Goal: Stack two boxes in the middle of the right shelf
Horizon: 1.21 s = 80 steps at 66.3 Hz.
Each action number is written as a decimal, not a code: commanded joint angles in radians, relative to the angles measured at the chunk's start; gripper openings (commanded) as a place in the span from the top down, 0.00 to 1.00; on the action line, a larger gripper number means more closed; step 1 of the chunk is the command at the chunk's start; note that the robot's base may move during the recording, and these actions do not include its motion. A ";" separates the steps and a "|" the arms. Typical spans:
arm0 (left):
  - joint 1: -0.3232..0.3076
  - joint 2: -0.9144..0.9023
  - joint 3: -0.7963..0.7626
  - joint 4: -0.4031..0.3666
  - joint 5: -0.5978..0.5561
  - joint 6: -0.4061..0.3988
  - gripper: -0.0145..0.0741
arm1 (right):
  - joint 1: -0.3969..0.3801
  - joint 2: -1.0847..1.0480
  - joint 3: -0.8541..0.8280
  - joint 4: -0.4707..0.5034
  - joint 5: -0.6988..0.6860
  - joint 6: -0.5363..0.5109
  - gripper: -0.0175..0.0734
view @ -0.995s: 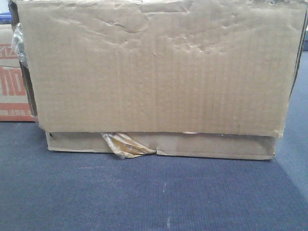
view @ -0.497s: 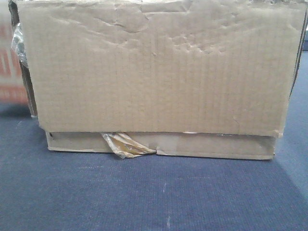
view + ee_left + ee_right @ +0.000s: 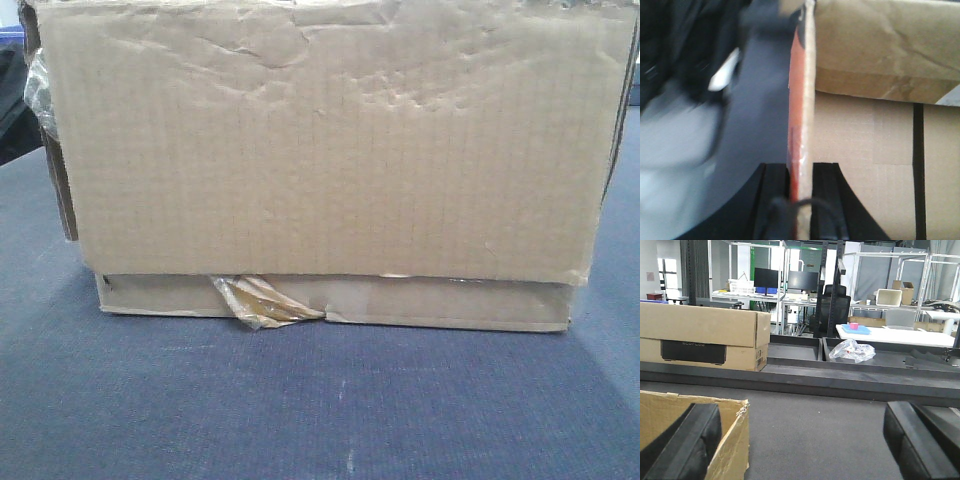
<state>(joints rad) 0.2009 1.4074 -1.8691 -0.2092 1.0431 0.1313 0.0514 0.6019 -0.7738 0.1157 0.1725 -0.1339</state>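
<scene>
One plain brown box [image 3: 330, 150] with a dented face fills the front view, standing on blue-grey carpet [image 3: 320, 410]. A tuft of glossy tape [image 3: 262, 300] hangs at its lower edge, over a thin cardboard strip [image 3: 440, 303]. My left gripper [image 3: 800, 167] is shut on an upright cardboard wall [image 3: 802, 100] whose left face is red; brown cardboard [image 3: 865, 150] lies to its right. My right gripper [image 3: 800, 445] is wide open low over the carpet. A torn brown box corner [image 3: 735, 435] stands just beside its left finger [image 3: 680, 445]. The shelf is out of view.
Across the carpet runs a dark bench edge [image 3: 840, 382]. Behind it sit a long cardboard box with a black label [image 3: 705, 340] and a crumpled plastic bag [image 3: 852, 350]. Racks, monitors and a chair stand far back. A dark shape [image 3: 15, 100] shows left of the big box.
The red-printed box at the left edge of the front view blurred, then left the view; a dark shape shows there now. The big brown box has not moved.
</scene>
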 commanded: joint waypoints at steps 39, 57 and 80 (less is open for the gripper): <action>-0.470 0.039 -0.041 -0.123 -0.068 -0.143 0.96 | 0.008 0.004 -0.008 -0.008 -0.025 0.003 0.19; -0.677 0.177 -0.041 0.234 -0.065 -0.417 0.96 | 0.032 0.004 -0.008 -0.008 -0.025 0.003 0.19; -0.702 0.320 -0.041 0.364 -0.011 -0.508 0.96 | 0.032 0.004 -0.008 -0.008 -0.023 0.003 0.19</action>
<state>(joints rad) -0.4962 1.7142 -1.9033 0.1375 1.0423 -0.3463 0.0834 0.6019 -0.7738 0.1157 0.1725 -0.1339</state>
